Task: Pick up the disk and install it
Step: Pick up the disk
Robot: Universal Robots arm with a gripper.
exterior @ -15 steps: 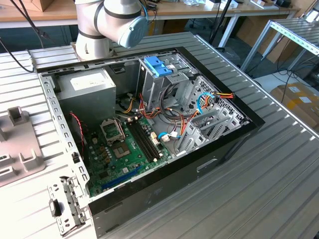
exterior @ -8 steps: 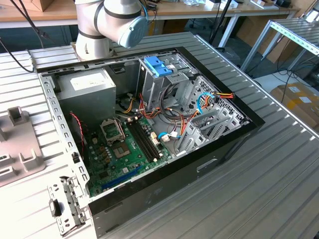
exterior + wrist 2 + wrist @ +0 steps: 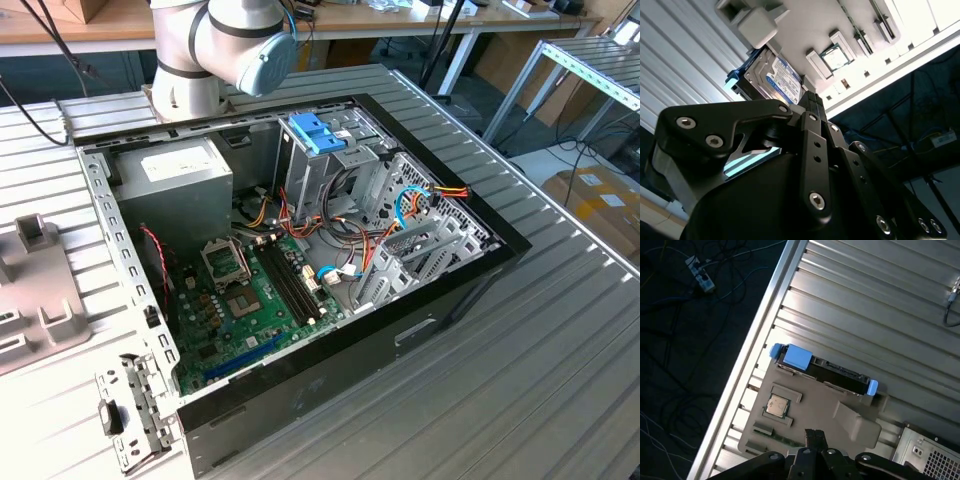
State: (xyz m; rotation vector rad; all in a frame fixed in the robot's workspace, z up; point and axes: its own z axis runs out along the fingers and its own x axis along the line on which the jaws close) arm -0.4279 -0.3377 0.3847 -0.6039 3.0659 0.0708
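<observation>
Well, the gripper (image 3: 815, 434) has its jaws closed together, gripping nothing. Just beyond its tips, not touching them, the disk (image 3: 835, 374) stands on edge against the grey fixture (image 3: 807, 407) on the ribbed table (image 3: 880, 300).

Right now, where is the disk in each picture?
First wrist view: the disk stands on edge along one side of the grey tray.
Second wrist view: the disk shows its labelled face, against the same tray.
Exterior view: the tray lies at the exterior view's left, beside the open case.
Shared landmark: the tray.
</observation>
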